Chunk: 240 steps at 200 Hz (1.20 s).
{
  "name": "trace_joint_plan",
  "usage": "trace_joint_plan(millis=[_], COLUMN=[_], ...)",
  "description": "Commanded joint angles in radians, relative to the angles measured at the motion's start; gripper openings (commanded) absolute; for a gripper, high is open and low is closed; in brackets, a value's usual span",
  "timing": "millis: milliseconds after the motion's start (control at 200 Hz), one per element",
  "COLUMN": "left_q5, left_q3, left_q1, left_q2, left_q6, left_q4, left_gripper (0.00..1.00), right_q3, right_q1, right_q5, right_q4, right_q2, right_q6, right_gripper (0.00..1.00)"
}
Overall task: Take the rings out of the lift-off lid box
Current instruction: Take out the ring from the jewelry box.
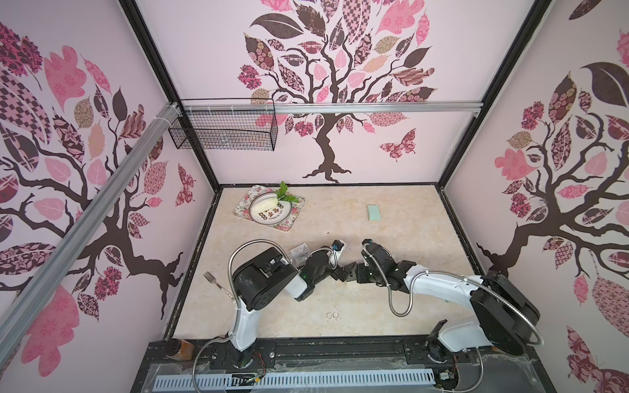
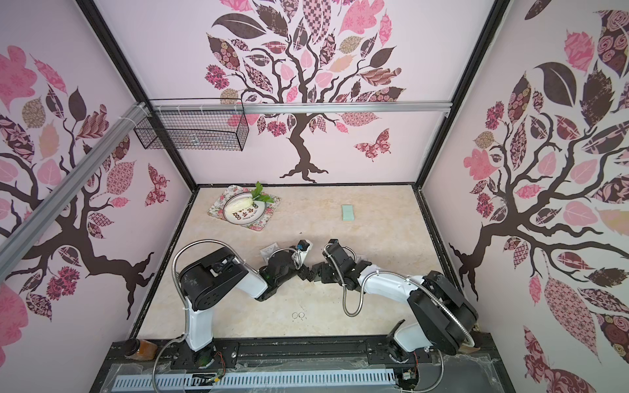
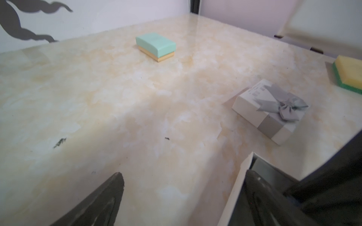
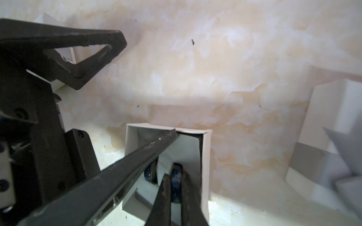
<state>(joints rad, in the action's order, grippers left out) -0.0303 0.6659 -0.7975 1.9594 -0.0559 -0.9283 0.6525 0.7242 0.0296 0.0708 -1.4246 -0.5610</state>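
Two silver rings (image 1: 333,315) are seen out on the counter (image 1: 391,217), well apart from the open box (image 4: 206,156). Inside the box, one black ring (image 4: 176,185) is pinched by the right jaws. A second black ring (image 4: 149,174) is left beside it. The left jaws are spread wide.

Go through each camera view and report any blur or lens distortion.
Both top views: wide lens splays the black frame posts outward. Left wrist view: near black fingers blurred, yellow-and-green sponge soft. Right wrist view: white gift box with grey ribbon out of focus.
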Motion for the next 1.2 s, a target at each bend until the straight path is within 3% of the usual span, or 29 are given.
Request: trace_joint_plan(millis=[0,250,495,1195], left_q5=[0.009,0.008,-0.126,-0.199], left_q3=[0.087,0.163,0.262,0.383], left_q1=[0.002,0.006,0.014,0.015], left_q2=[-0.09,-0.261,-0.289,-0.108], left_q6=[0.012,0.018,0.007,-0.018], left_q4=[0.314,0.648,0.979,0.945], left_gripper=[0.98,0.98,0.98,0.98], right_q3=[-0.008,-0.019,-0.025,-0.037], right_q1=[0.004,0.004,0.003,0.004], right_q5=[0.013,0.018,0.025,0.003], right_q4=[0.005,-0.003,-0.004,-0.025], right_q2=[0.01,-0.001,0.004,0.005], right_q6=[-0.02,-0.02,-0.016,-0.005], right_gripper=[0.0,0.0,0.0,0.0])
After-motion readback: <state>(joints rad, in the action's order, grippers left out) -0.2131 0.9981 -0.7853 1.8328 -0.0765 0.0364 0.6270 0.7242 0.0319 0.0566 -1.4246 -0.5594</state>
